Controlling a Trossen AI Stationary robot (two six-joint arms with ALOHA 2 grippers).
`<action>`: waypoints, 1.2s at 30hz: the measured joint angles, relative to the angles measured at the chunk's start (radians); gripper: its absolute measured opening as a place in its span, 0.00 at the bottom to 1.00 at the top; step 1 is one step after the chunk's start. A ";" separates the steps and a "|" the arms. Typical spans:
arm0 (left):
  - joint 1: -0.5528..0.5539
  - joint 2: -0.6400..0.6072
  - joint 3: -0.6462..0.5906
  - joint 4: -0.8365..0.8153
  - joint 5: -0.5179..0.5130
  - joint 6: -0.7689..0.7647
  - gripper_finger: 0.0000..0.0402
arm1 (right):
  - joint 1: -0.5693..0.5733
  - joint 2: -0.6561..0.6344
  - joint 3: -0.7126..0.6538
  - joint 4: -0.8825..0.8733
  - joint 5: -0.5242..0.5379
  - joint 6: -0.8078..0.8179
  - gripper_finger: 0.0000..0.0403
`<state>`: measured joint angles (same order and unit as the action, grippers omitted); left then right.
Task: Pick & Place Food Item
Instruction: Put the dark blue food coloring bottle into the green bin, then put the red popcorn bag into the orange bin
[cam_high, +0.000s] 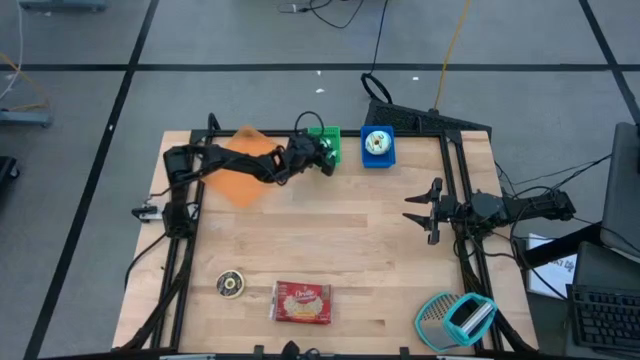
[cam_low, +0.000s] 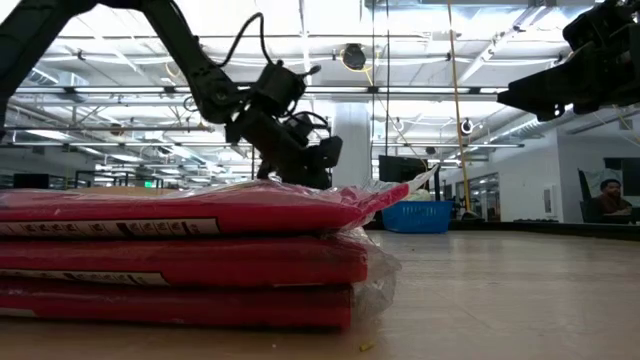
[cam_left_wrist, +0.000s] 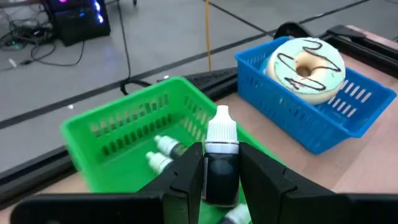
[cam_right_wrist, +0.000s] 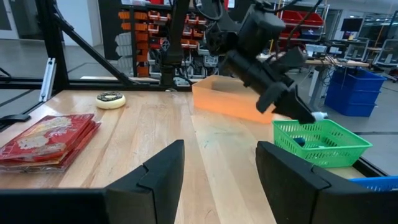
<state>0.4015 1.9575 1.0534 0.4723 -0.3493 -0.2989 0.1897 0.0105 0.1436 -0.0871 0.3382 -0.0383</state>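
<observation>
A green basket (cam_high: 326, 140) stands at the table's far edge with three small white-capped bottles (cam_left_wrist: 163, 152) lying in it. Beside it on the right stands a blue basket (cam_high: 377, 148) holding a white-frosted donut (cam_left_wrist: 306, 61). My left gripper (cam_left_wrist: 221, 165) hovers over the green basket (cam_left_wrist: 134, 124), shut on a small dark bottle with a white cap (cam_left_wrist: 220, 140). My right gripper (cam_high: 420, 210) waits open at the table's right side, with nothing between its fingers (cam_right_wrist: 158, 168). My left gripper pinches the bottle's dark body (cam_left_wrist: 221, 177) between its two fingers (cam_left_wrist: 186, 171). The fingers come from the table's left, slanting a little downward, and lie along the bottle. The white cap (cam_left_wrist: 221, 124) sticks out past the fingertips. The bottle is lifted clear, above the green basket.
An orange basket (cam_high: 245, 165) sits under the left arm at the far left. Near the front edge lie a red snack packet (cam_high: 302, 302) and a chocolate donut (cam_high: 231, 284). A teal and white object (cam_high: 457, 318) sits at the near right corner. Bare wood lies in the middle.
</observation>
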 joint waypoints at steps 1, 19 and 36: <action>0.000 0.008 0.003 0.002 0.000 0.002 0.24 | 0.000 0.000 0.000 0.000 -0.001 0.000 0.46; 0.000 0.018 0.003 0.002 -0.019 0.007 0.24 | 0.000 0.000 0.000 0.000 0.000 0.000 0.46; -0.001 0.018 0.002 -0.006 -0.011 0.003 0.43 | 0.000 0.000 0.000 0.000 0.000 0.000 0.46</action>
<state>0.4007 1.9755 1.0554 0.4664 -0.3600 -0.2960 0.1898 0.0107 0.1436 -0.0869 0.3382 -0.0383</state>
